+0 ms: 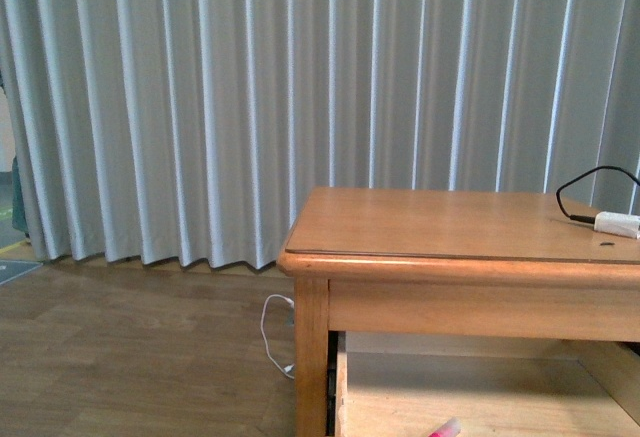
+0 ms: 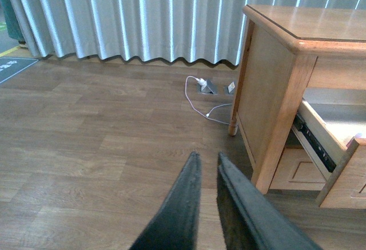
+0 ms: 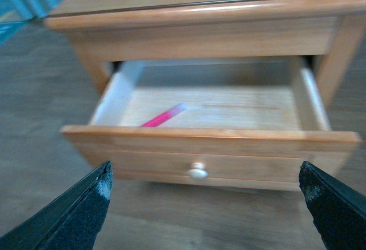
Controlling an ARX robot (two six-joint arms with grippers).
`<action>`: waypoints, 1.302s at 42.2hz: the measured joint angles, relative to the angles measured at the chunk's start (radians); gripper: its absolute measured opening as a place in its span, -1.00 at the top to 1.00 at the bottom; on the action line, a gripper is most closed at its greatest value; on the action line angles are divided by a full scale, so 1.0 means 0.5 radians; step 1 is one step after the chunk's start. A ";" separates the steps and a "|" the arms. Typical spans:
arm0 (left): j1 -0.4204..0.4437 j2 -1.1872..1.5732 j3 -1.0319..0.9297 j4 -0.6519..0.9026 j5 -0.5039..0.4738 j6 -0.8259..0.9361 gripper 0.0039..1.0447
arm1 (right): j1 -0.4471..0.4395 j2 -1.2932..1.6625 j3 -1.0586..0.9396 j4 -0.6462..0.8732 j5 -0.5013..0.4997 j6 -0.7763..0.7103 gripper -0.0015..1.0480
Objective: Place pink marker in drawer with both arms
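Front view: we see a honey-brown wooden desk (image 1: 450,225) before a long grey curtain (image 1: 200,97). A white plug (image 1: 617,223) with a black cable sits on the desk's far right edge. Below the top, the drawer (image 1: 350,397) is pulled out, showing its pale inside. The pink marker (image 1: 443,429) only just shows at the bottom edge of this picture, lying on the drawer floor. Neither arm is visible here.

Left wrist view: the left hand (image 2: 207,157) hangs over the wooden floor, well apart from the desk's side. Its two flat black fingers (image 2: 183,210) are almost together, with a thin gap and nothing between them. The open drawer juts out beside the desk leg. A white cord (image 2: 200,98) trails on the floor near the curtain.

Right wrist view, somewhat blurred: the right hand (image 3: 204,170) is spread wide and empty, facing the drawer front and its round pale knob (image 3: 198,172). The marker lies flat inside. Its long axis slants from close behind the front panel toward the back wall, and its white cap end points deeper into the drawer.

We judge the placing itself done, since the marker is in the drawer and both hands are free. The drawer is not shut, so closing it may be all that is left.
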State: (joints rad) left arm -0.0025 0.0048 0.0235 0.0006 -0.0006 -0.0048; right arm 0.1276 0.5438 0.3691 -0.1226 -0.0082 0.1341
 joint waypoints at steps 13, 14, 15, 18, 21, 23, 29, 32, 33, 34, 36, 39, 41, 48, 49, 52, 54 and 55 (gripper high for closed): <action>0.000 -0.001 0.000 0.000 0.000 0.000 -0.45 | 0.053 0.621 0.004 0.085 0.083 -0.138 -0.83; 0.000 -0.001 0.000 0.000 0.000 0.000 -0.56 | 0.045 0.683 0.004 0.123 0.072 -0.152 -0.83; 0.000 -0.001 0.000 0.000 0.000 0.000 -0.63 | 0.036 0.772 0.004 0.181 0.068 -0.169 -0.83; 0.000 -0.001 0.000 0.000 0.000 0.000 -0.90 | 0.033 1.017 0.004 0.360 0.026 -0.201 -0.83; 0.000 -0.001 0.000 0.000 0.001 0.001 -0.88 | 0.034 1.198 0.008 0.507 0.020 -0.217 -0.83; 0.000 -0.001 0.000 0.000 0.000 0.001 -0.88 | 0.029 1.373 0.025 0.656 0.011 -0.216 -0.83; 0.000 -0.001 0.000 0.000 0.000 0.001 -0.89 | 0.014 1.814 0.130 1.032 -0.003 -0.201 -0.83; 0.000 -0.001 0.000 0.000 0.000 0.001 -0.89 | 0.018 1.955 0.179 1.135 0.006 -0.199 -0.83; 0.000 -0.001 0.000 0.000 0.000 0.001 -0.89 | 0.021 2.011 0.200 1.176 0.015 -0.198 -0.83; 0.000 -0.001 0.000 0.000 0.000 0.001 -0.89 | 0.024 2.065 0.220 1.214 0.027 -0.197 -0.83; 0.000 -0.001 0.000 0.000 0.000 0.001 -0.89 | 0.027 2.153 0.256 1.279 0.066 -0.193 -0.83; 0.000 -0.001 0.000 0.000 0.000 0.001 -0.89 | 0.031 2.280 0.297 1.386 0.123 -0.163 -0.83; 0.000 -0.001 0.000 0.000 0.000 0.001 -0.89 | 0.031 2.358 0.336 1.453 0.160 -0.143 -0.83; 0.000 -0.001 0.000 0.000 0.000 0.001 -0.89 | 0.056 2.612 0.529 1.646 0.293 -0.058 -0.83; 0.000 -0.001 0.000 0.000 0.000 0.001 -0.89 | 0.063 2.657 0.576 1.656 0.317 -0.043 -0.83; 0.000 -0.001 0.000 0.000 0.000 0.001 -0.89 | 0.078 2.744 0.679 1.660 0.359 -0.004 -0.83; 0.000 -0.001 0.000 0.000 0.000 0.001 -0.89 | 0.086 2.815 0.774 1.656 0.395 0.024 -0.83; 0.000 -0.001 0.000 0.000 0.000 0.001 -0.89 | 0.089 2.858 0.833 1.644 0.414 0.046 -0.83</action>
State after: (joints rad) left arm -0.0025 0.0044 0.0235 0.0006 -0.0006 -0.0044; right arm 0.1722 1.9728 0.7856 0.6994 0.1986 0.1570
